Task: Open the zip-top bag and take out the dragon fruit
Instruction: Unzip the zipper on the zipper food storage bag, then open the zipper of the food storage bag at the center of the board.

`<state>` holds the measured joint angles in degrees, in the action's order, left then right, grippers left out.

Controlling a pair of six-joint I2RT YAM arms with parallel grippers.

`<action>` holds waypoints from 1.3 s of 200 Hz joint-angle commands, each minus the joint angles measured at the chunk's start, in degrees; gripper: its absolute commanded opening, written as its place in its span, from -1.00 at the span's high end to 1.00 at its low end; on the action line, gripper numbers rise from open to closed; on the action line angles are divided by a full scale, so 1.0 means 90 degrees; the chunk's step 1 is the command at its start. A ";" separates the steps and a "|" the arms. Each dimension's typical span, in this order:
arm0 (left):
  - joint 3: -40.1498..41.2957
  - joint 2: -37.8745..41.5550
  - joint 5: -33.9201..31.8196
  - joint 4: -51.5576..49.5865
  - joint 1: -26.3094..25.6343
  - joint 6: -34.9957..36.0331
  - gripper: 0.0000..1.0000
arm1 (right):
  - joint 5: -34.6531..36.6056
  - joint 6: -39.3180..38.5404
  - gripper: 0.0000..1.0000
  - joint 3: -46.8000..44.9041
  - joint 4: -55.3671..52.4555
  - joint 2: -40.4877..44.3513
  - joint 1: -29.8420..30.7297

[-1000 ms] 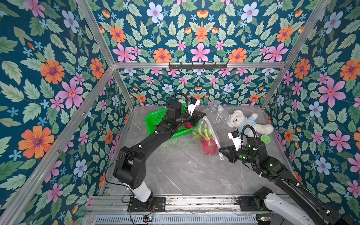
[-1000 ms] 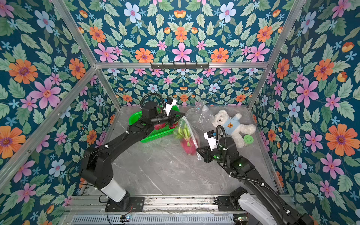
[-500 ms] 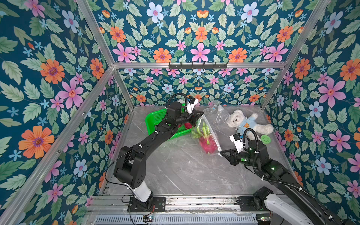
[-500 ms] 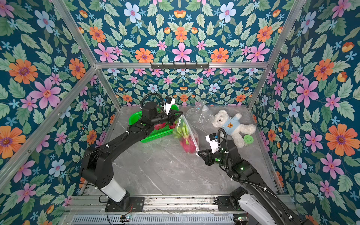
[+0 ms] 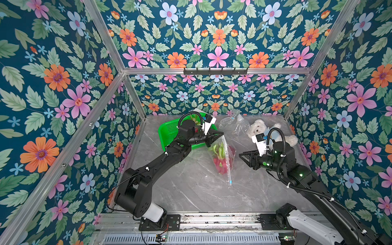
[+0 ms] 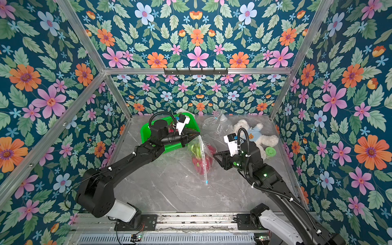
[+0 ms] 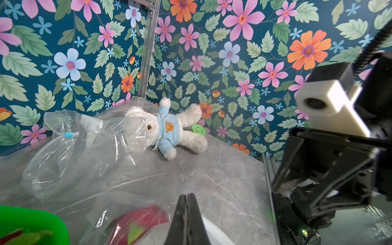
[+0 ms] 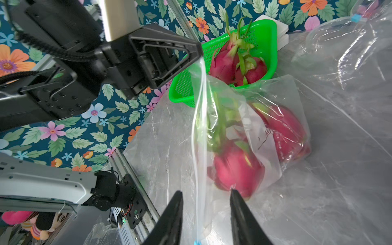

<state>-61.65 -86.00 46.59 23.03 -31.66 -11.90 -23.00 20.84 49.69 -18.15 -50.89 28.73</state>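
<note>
The left gripper (image 5: 220,134), jaws closed, pinches the top corner of the clear plastic zip-top bag (image 5: 224,158). It holds the bag hanging at the centre of the frame in both top views. The small blue slider (image 5: 230,181) sits at the low end of the zip strip, near the desk. Two magenta, green-scaled dragon fruit (image 8: 235,169) lie inside the bag. Two more rest in the green plastic mesh basket (image 5: 167,131) in the upper middle, behind the left arm.

The right gripper (image 8: 204,193) has its jaws apart, and the zip strip hangs just beyond their tips without any contact I can make out. I cannot tell whether the seal is fully parted.

To open the mouth well, the right jaws should take one lip only and draw it away from the left grip. A slow pull would keep the thin film from slipping.

The grey marble-patterned desk (image 5: 191,191) looks smooth and glossy. Crumpled empty clear bags (image 7: 74,148) and a white teddy bear in a blue top (image 7: 167,127) lie at the upper right. Floral panels on aluminium framing enclose the cell.
</note>
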 commanded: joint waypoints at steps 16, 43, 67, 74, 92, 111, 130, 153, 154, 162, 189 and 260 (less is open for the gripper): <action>0.0120 0.0163 0.0078 0.0356 -0.0110 -0.0111 1.00 | -0.0539 0.0518 0.20 -0.0221 0.1458 -0.0510 0.0118; 0.0160 0.0178 0.0068 0.0346 -0.0154 -0.0138 1.00 | -0.0169 0.0405 0.20 -0.0147 0.1601 -0.0914 0.0602; 0.0180 0.0152 0.0075 0.0361 -0.0193 -0.0164 1.00 | 0.0234 0.0351 0.35 -0.0006 0.1437 -0.1178 0.0714; 0.0180 0.0143 0.0077 0.0361 -0.0203 -0.0177 1.00 | 0.0361 0.0351 0.48 0.0000 0.1414 -0.1200 0.0715; 0.0190 0.0149 0.0087 0.0354 -0.0218 -0.0172 1.00 | 0.0560 0.0331 0.58 -0.0023 0.1401 -0.1173 0.0719; 0.0199 0.0145 0.0096 0.0361 -0.0222 -0.0173 1.00 | 0.0674 0.0302 0.58 -0.0031 0.1358 -0.1078 0.0713; 0.0190 0.0140 0.0106 0.0357 -0.0222 -0.0175 1.00 | 0.0810 0.0263 0.59 -0.0068 0.1344 -0.0997 0.0714; 0.0180 0.0144 0.0126 0.0344 -0.0222 -0.0178 1.00 | 0.1028 0.0137 0.54 -0.0072 0.1204 -0.0976 0.0714; 0.0180 0.0147 0.0121 0.0348 -0.0222 -0.0175 1.00 | 0.1035 0.0136 0.53 -0.0067 0.1200 -0.0976 0.0709; 0.0180 0.0144 0.0131 0.0352 -0.0222 -0.0178 1.00 | 0.1071 0.0117 0.51 -0.0086 0.1189 -0.0994 0.0709; 0.0180 0.0142 0.0135 0.0359 -0.0230 -0.0191 1.00 | 0.0805 0.0153 0.49 -0.0140 0.1362 -0.1139 0.0711; 0.0247 0.0169 0.0078 0.0366 -0.0262 -0.0172 1.00 | 0.1216 0.0234 1.00 -0.0172 0.1196 -0.1149 0.0717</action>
<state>-59.66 -84.82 47.42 23.99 -33.91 -13.50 -16.64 22.90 47.81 -6.13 -63.11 35.14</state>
